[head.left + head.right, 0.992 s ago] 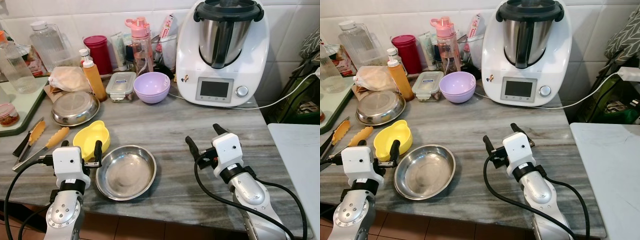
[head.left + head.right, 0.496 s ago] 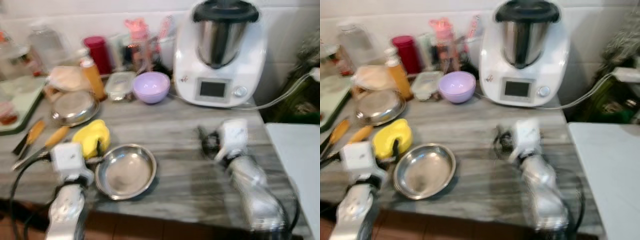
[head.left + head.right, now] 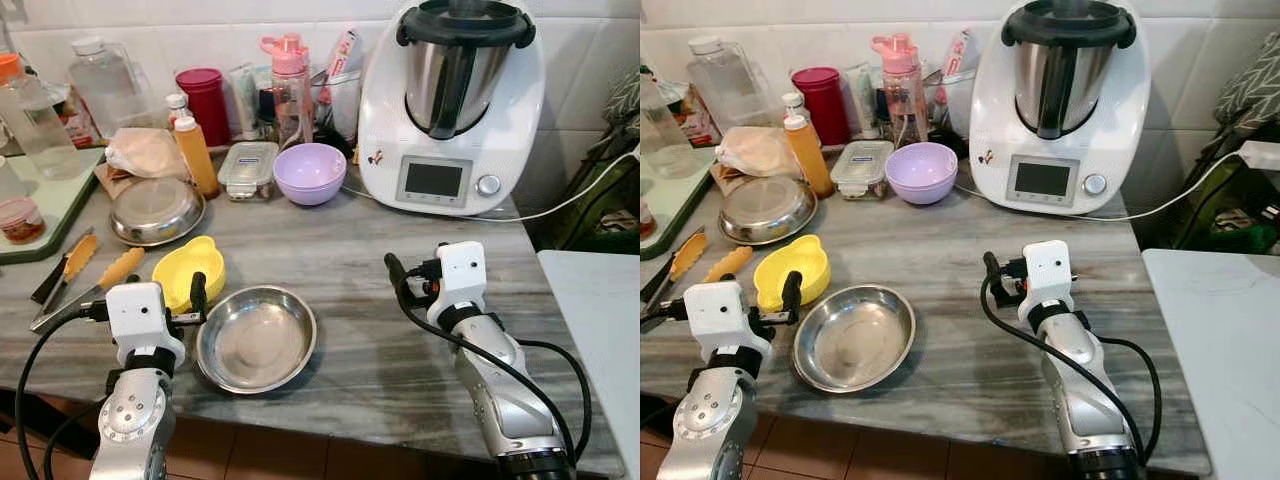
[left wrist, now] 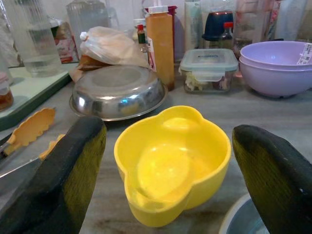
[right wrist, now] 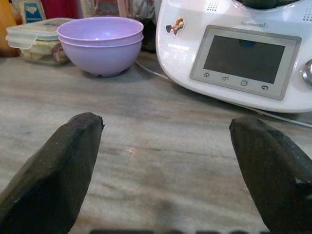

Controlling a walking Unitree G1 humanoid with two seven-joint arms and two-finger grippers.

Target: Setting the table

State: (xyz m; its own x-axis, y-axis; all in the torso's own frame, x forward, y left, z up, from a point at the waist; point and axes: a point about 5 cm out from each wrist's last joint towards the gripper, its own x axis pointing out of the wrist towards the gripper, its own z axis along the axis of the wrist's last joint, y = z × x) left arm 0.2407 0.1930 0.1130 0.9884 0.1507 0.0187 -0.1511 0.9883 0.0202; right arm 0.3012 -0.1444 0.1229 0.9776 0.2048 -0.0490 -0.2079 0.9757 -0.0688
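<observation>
Yellow and glossy, the small lobed bowl (image 4: 173, 163) looks like light, stiff plastic, likely slick; a pinch across its thin rim should serve best. It sits on the counter (image 3: 330, 250) straight ahead of the left hand (image 4: 170, 180), framed between its spread fingers, the steel dish (image 3: 256, 338) just beside. The right hand (image 5: 168, 170), also spread, hovers low over bare marble, aimed toward the white kitchen machine.
</observation>
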